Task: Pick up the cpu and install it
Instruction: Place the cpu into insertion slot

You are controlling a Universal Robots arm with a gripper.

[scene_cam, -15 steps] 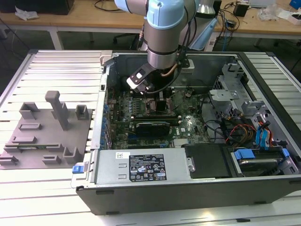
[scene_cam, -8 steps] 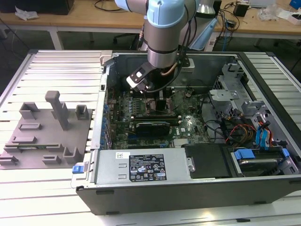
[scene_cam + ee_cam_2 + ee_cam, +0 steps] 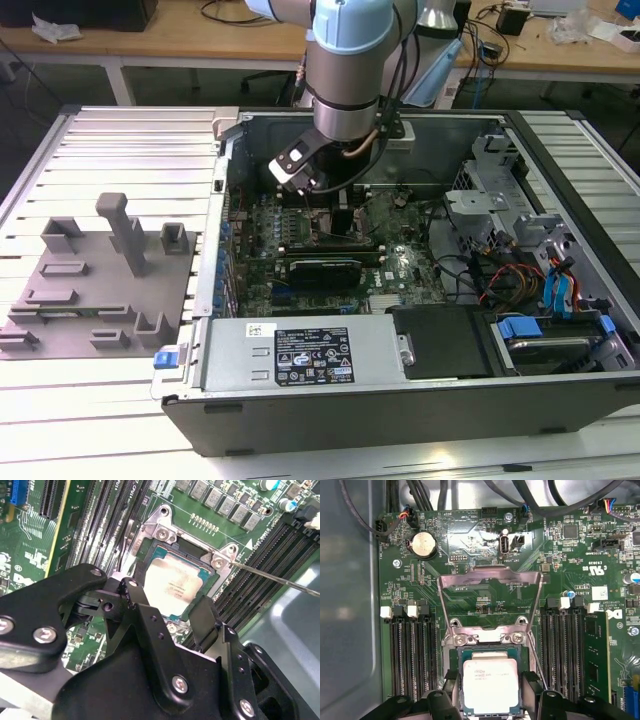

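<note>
The cpu, a small square chip with a pale silver top, lies level in the open socket on the motherboard. It shows in both wrist views, and in the second wrist view the cpu sits inside the metal socket frame. My gripper straddles it, one black finger on each of two opposite sides, open above the chip. The socket's load plate stands swung up and open. In the exterior view the arm reaches down into the computer case over the board.
Memory slots flank the socket on both sides. A thin metal lever crosses near the socket. In the exterior view the case holds a power supply, drive bays and cables. A grey fixture block lies at the exterior view's left.
</note>
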